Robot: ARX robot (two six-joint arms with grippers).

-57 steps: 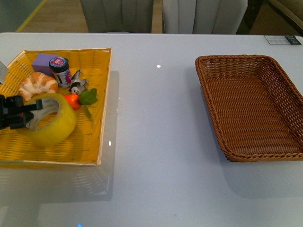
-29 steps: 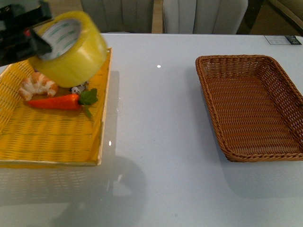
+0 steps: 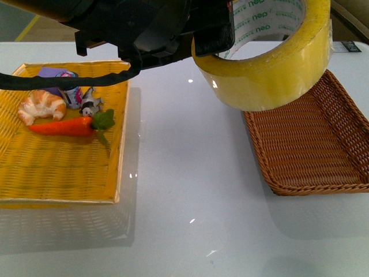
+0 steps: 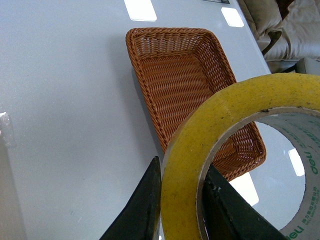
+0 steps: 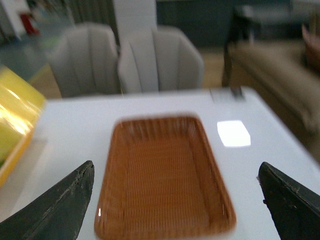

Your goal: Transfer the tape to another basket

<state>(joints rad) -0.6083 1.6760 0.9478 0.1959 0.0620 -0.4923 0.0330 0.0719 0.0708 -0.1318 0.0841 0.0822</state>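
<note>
The front view looks forward and down from the robot's body across the white worktop (image 3: 184, 196). The left arm (image 3: 138, 23) and the tape (image 3: 271, 69) sit very close to the lens, filling the top of the frame, and the basket (image 3: 311, 150) lies partly hidden beyond the tape. The left wrist view looks along the left end effector (image 4: 182, 167), whose dark fingers and the tape crowd the foreground, down onto the same basket ahead of it. The right wrist view is blurred. It looks out low between the wide-set fingers of the right end effector (image 5: 176, 167), at that basket directly ahead and grey chairs (image 5: 125, 55) beyond. All three views share the basket.
</note>
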